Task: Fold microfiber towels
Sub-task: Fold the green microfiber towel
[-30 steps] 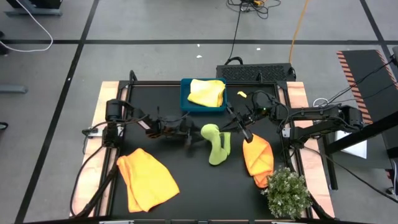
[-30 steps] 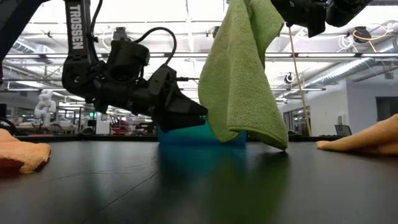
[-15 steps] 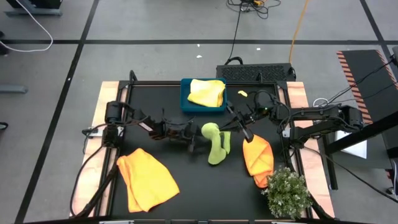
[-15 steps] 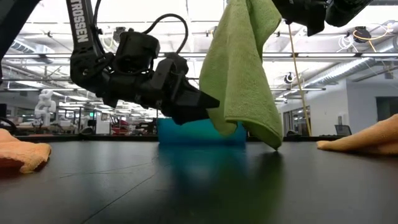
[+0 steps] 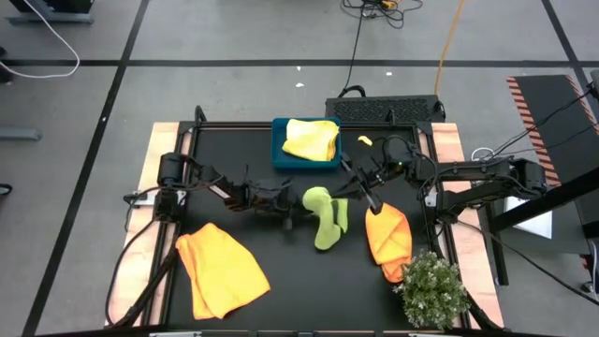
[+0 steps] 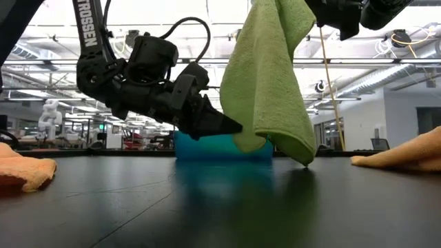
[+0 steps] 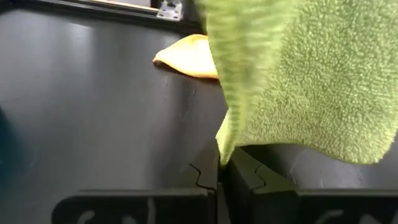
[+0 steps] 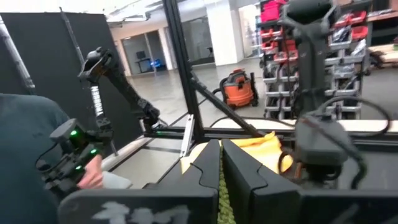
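A lime green towel [image 6: 265,76] hangs over the middle of the table. My right gripper [image 5: 347,194] is shut on its top, and my left gripper [image 6: 239,127] is shut on its lower hanging corner, low over the table. A pale yellow towel [image 5: 311,139] lies bunched in the teal tray [image 5: 281,159] at the far edge. One orange towel [image 5: 221,270] lies spread at the near left. Another orange towel [image 5: 388,239] lies folded at the right. My left gripper pinches the green towel's lower corner [image 7: 225,144] between its two fingers. The fingers come nearly level from the table's left. That corner is clear of the table. My right gripper has the towel's top edge [image 8: 220,191] between its shut fingers, where a green sliver shows. It comes from the table's right, high above the table. The towel hangs below it, and only its lowest tip [image 6: 305,160] is near the table.
A bushy green plant [image 5: 432,290] stands at the near right corner, beside the right orange towel. A black case lies behind the table's far edge. Bare black tabletop [image 5: 309,290] lies between the two orange towels.
My left gripper has moved toward the table's right up to the hanging green towel, rolled a little, and shut on its lower corner. The towel's lower edge has been drawn slightly toward that gripper. Its top has stayed in place.
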You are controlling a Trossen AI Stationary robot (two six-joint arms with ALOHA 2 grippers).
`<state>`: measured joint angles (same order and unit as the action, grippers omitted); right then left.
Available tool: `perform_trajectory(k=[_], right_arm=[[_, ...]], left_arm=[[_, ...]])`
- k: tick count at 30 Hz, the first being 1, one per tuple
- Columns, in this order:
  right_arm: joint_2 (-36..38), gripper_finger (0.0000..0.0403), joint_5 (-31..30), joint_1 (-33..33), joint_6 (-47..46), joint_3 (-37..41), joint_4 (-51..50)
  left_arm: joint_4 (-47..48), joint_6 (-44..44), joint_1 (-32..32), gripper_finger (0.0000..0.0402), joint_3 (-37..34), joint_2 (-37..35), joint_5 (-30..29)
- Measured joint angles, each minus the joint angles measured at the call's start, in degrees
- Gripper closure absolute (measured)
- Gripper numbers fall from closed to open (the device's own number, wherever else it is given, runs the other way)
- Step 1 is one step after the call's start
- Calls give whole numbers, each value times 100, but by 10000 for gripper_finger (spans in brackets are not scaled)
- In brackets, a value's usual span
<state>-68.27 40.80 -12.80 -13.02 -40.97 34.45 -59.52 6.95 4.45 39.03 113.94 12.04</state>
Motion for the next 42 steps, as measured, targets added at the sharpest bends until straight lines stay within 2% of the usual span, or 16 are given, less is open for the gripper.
perform_trajectory(k=[5, 13, 20, 24, 29, 35, 39, 42], right_arm=[[0, 403, 10, 0, -2, 0, -386], [2, 401, -70, 0, 58, 0, -1643], [2, 397, -634, 4, 459, 0, -2759], [2, 374, -952, 81, 701, 0, -3476], [-250, 313, -1342, 329, 795, 57, -3567], [-922, 241, -1466, 507, 796, 76, -3130], [-1445, 219, -1818, 465, 801, 76, -2243], [-1827, 216, -1835, 309, 811, 69, -1897]], left_arm=[[848, 48, 154, 397, -168, -496, 138], [3321, -588, 188, 399, -230, -2190, -259], [5249, -788, 101, 399, -230, -3555, -757], [6195, -794, -20, 400, -230, -4099, -983], [6844, -796, -261, 399, -230, -4237, -997], [6925, -819, -655, 399, -240, -4016, -994], [6819, -884, -940, 400, -241, -3753, -945], [6627, -873, -1100, 397, -230, -3500, -929]])
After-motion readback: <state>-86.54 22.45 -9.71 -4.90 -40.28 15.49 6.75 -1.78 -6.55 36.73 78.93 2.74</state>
